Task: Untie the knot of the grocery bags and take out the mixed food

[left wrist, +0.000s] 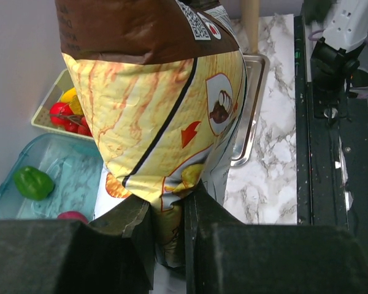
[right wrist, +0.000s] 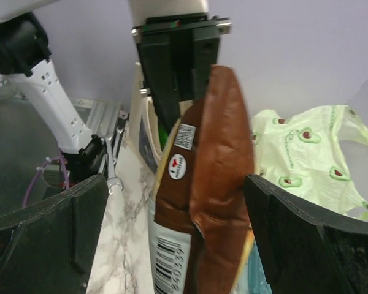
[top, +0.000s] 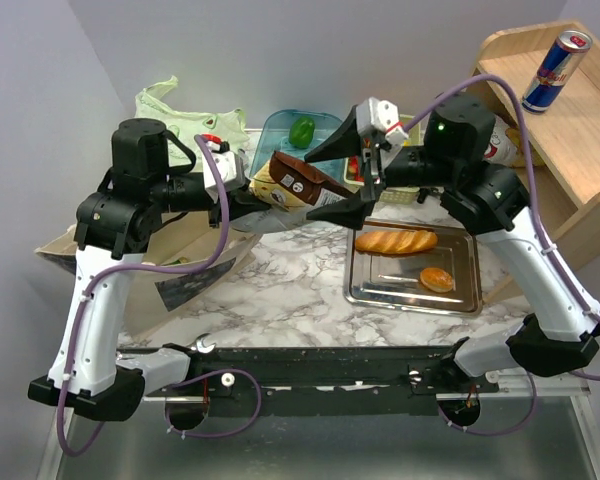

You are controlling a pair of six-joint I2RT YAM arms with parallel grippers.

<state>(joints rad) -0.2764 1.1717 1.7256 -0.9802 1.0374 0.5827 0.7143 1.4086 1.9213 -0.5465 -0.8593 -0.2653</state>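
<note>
My left gripper point(top: 248, 190) is shut on the bottom end of a brown and yellow crisp bag point(top: 295, 182) and holds it in the air over the table's back. In the left wrist view the jaws point(left wrist: 168, 226) pinch the bag's seam point(left wrist: 159, 122). My right gripper point(top: 316, 184) is open, one finger on each side of the bag's brown end point(right wrist: 202, 202), not touching it. The pale green bag point(top: 180, 105) lies flat at the back left, also in the right wrist view point(right wrist: 306, 159); I cannot make out a knot. The beige tote point(top: 185, 262) lies under my left arm.
A blue clear container point(top: 280, 128) holds a green pepper point(top: 302, 130) and a magenta vegetable point(left wrist: 73, 215). A white basket point(left wrist: 49, 104) holds tomatoes point(left wrist: 64, 115). A steel tray point(top: 460, 295) holds a bread loaf point(top: 395, 240) and bun point(top: 436, 278). A can point(top: 557, 68) stands on the wooden shelf point(top: 580, 130).
</note>
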